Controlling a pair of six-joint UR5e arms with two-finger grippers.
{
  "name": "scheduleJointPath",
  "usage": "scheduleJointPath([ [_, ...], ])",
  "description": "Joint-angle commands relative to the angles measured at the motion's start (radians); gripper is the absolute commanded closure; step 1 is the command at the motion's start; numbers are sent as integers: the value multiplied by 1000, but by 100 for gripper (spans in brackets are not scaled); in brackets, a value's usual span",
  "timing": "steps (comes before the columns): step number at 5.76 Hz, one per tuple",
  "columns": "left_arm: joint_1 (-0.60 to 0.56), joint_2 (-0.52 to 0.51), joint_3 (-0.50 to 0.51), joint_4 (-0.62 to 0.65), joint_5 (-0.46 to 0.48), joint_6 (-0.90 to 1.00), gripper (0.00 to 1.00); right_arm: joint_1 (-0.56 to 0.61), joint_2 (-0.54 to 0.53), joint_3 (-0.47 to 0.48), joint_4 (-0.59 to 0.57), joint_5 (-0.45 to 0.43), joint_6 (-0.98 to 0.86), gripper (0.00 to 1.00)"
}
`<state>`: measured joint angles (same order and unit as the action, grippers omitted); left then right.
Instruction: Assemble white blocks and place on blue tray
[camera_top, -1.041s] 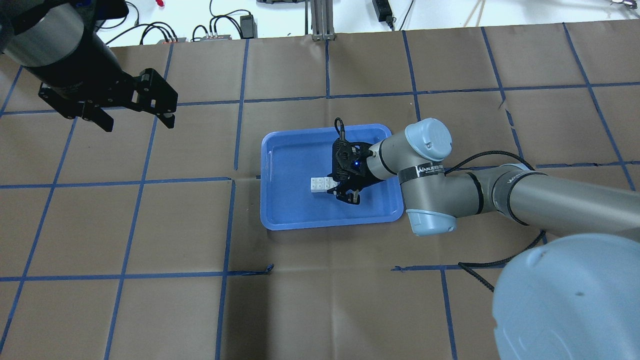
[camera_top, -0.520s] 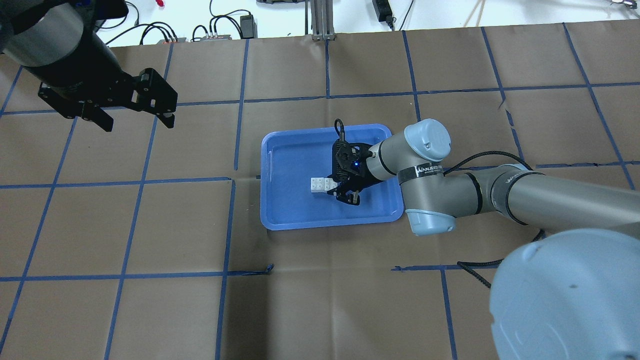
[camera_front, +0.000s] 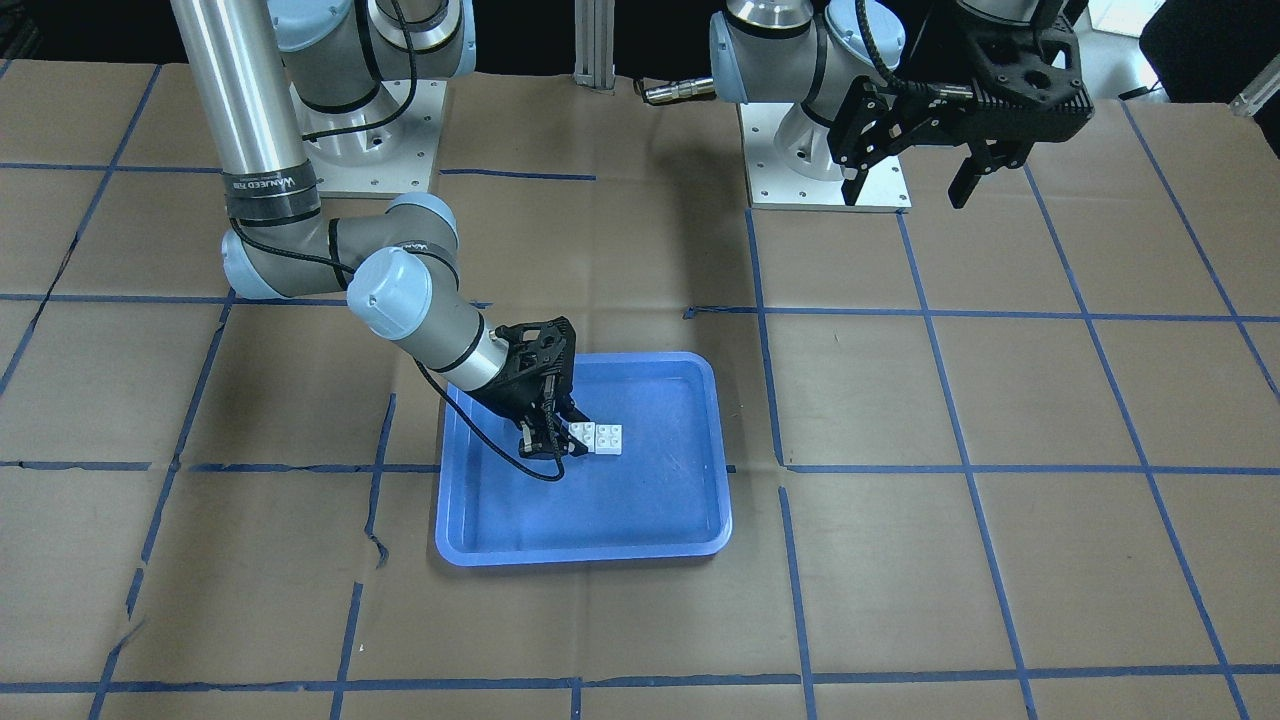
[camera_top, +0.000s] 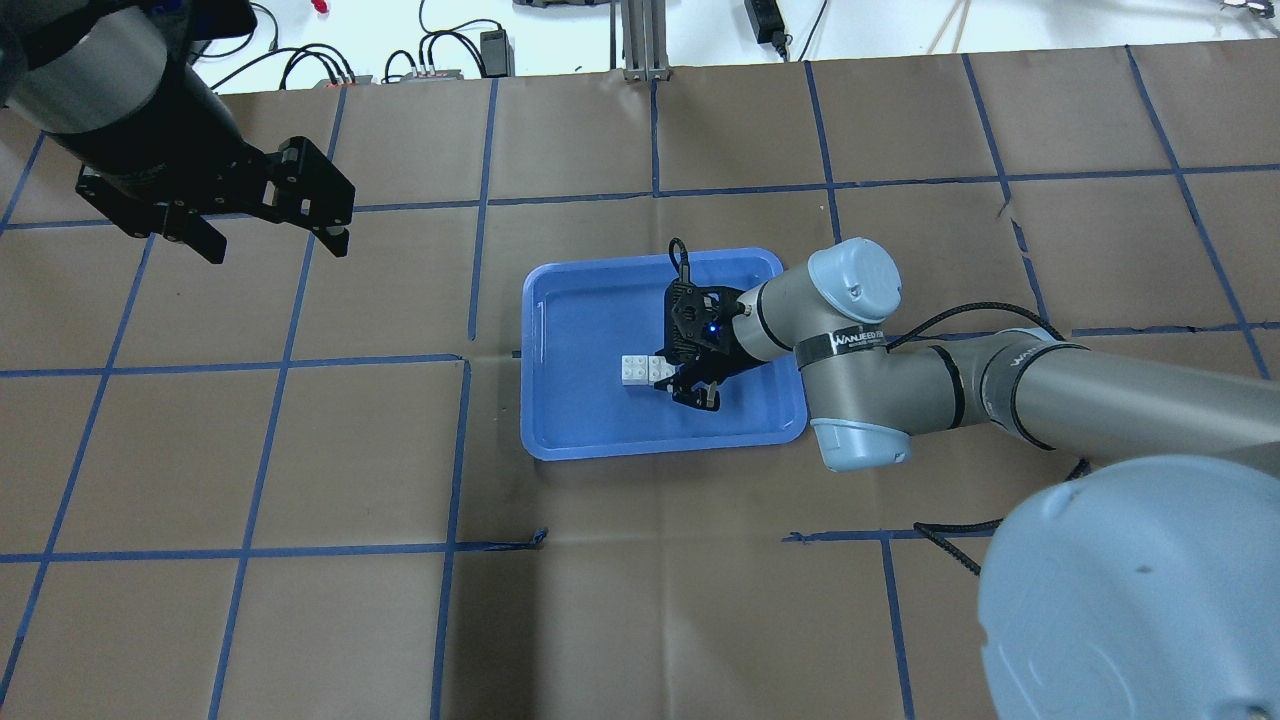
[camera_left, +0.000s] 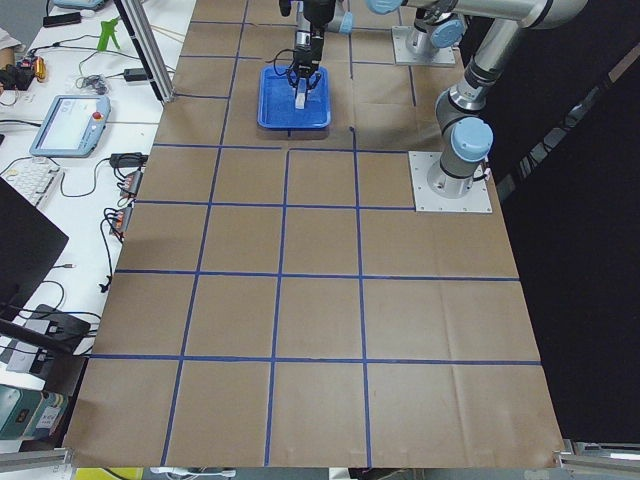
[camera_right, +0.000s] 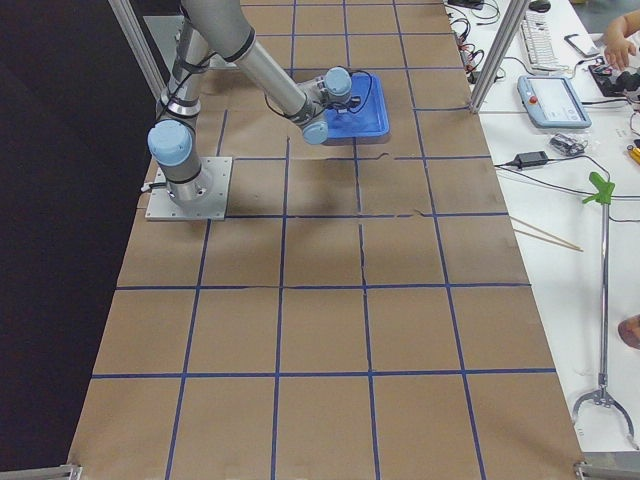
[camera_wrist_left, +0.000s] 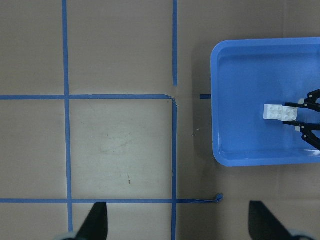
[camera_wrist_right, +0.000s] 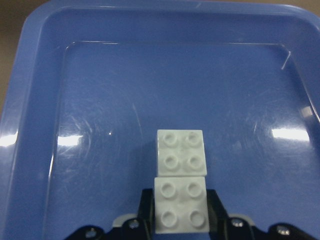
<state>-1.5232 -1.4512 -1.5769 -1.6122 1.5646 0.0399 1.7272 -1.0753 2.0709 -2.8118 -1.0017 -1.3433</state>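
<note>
1. The white blocks (camera_wrist_right: 180, 192) lie inside the blue tray (camera_top: 580, 420), on its floor near the middle and away from every rim. The placing part of the task looks reached.
2. In the right wrist view the two bricks sit edge to edge and touching. All four studs show on each, so neither is pressed on top of the other. I cannot tell whether they are actually locked together, so the assembly may not be finished.
3. The right end effector (camera_front: 552, 432) is down in the tray, clenched on the nearer brick with a finger against each side. The farther brick lies free beyond its fingertips.
4. The left end effector (camera_top: 278, 245) hangs released, fingers spread and holding nothing, high over the bench (camera_top: 300, 620) and well apart from the tray.
5. What seems left is to let go of the brick and lift the right arm clear, unless the bricks are meant to be stacked.
6. A black band (camera_top: 848, 338) on the right arm reads "REALMAN", followed by characters too small to read. No writing is visible on the bricks or the tray.
</note>
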Motion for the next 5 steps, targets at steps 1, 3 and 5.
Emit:
scheduleJointPath([
  [1, 0, 0, 0, 0, 0, 0, 0, 0, 0, 0, 0, 0, 1, 51],
  [3, 0, 0, 0, 0, 0, 0, 0, 0, 0, -2, -2, 3, 1, 51],
  [5, 2, 0, 0, 2, 0, 0, 0, -2, -2, -2, 0, -3, 12, 1],
])
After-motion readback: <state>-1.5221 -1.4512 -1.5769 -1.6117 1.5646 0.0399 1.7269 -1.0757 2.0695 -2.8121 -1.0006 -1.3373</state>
